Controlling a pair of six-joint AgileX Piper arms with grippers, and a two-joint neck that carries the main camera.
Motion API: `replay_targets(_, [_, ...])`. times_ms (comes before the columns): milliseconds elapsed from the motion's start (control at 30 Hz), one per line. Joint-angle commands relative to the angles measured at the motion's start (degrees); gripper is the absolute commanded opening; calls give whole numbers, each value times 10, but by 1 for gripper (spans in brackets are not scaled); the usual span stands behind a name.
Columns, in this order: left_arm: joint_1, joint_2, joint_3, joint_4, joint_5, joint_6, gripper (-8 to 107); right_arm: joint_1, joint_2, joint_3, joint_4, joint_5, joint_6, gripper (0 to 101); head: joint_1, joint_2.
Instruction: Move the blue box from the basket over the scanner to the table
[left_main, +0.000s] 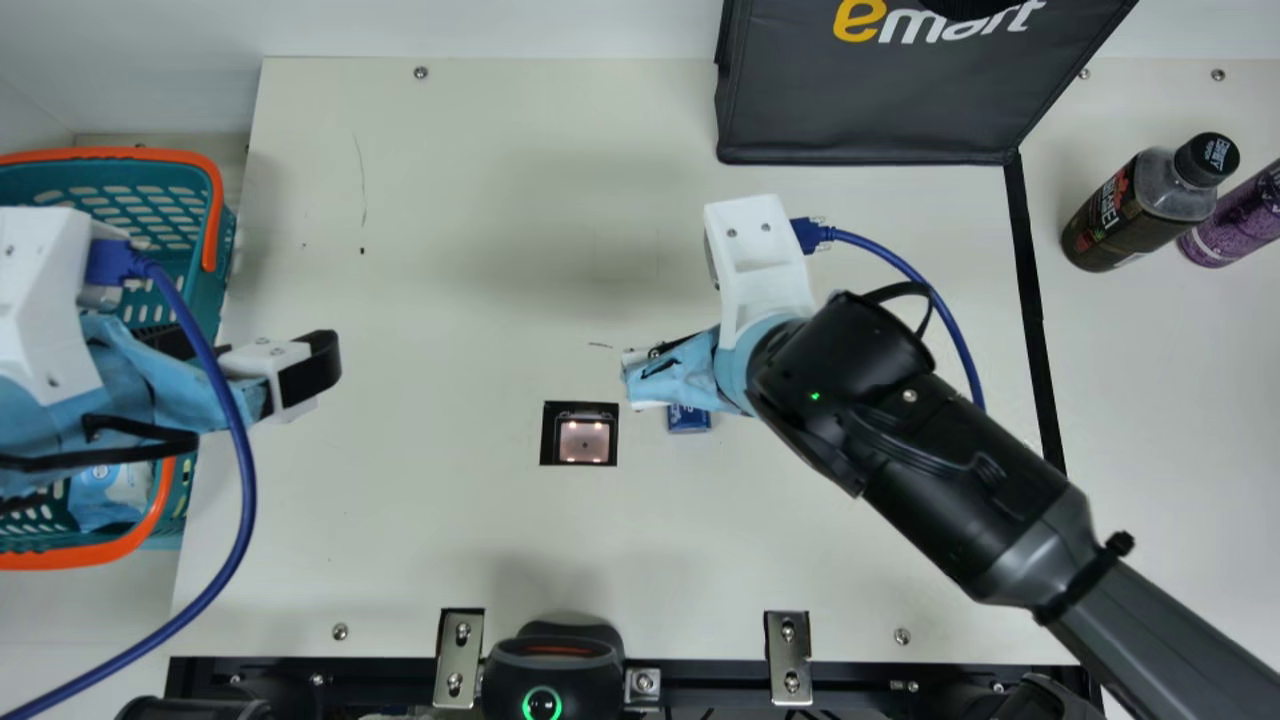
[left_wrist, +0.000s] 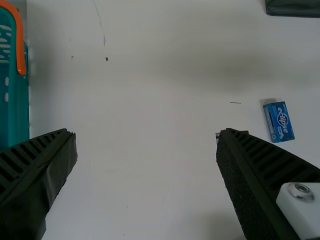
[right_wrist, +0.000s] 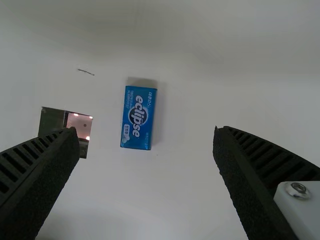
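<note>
Main view: the blue box (left_main: 688, 419) lies on the worktop (left_main: 450, 250) near the middle of the frame, just right of the scanner (left_main: 585, 440) and partly under the right arm (left_main: 960, 520). With the box out of the basket (left_main: 218, 290) and beyond the scanner, the right gripper is about to grasp it; a clumsy grasp could knock it back over the window. The left arm (left_main: 40, 300) reaches across the basket at the left edge, and its looping blue cable (left_main: 235, 520) could snag the rim if the arm swings. Scratches and screws mark the cream surface; a black bag (left_main: 870, 100) and two bottles (left_main: 1140, 205) occupy the upper right, below a pale wall (left_main: 450, 28).

Left wrist view: the left gripper (left_wrist: 147, 132) has its fingers wide, nothing between them, and the box sits at the right of the frame. Closing on a sideways sweep, it might clip the basket.

Right wrist view: the right gripper (right_wrist: 147, 130) is wide and empty, the box upper centre. Lowered carelessly, one finger could strike the scanner plate, lower left. Soft shadow crosses the bare surface above.
</note>
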Motion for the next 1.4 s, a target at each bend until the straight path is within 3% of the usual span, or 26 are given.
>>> replay_targets(0, [0, 0, 0, 0, 0, 0, 90, 1, 6, 4, -1, -5, 9, 95, -17, 0])
replay_targets(833, [0, 0, 0, 0, 0, 0, 90, 4, 106, 83, -1, -113, 75, 95, -17, 0])
replay_targets(1367, [0, 0, 0, 0, 0, 0, 90, -1, 137, 98, 24, -152, 87, 95, -17, 0])
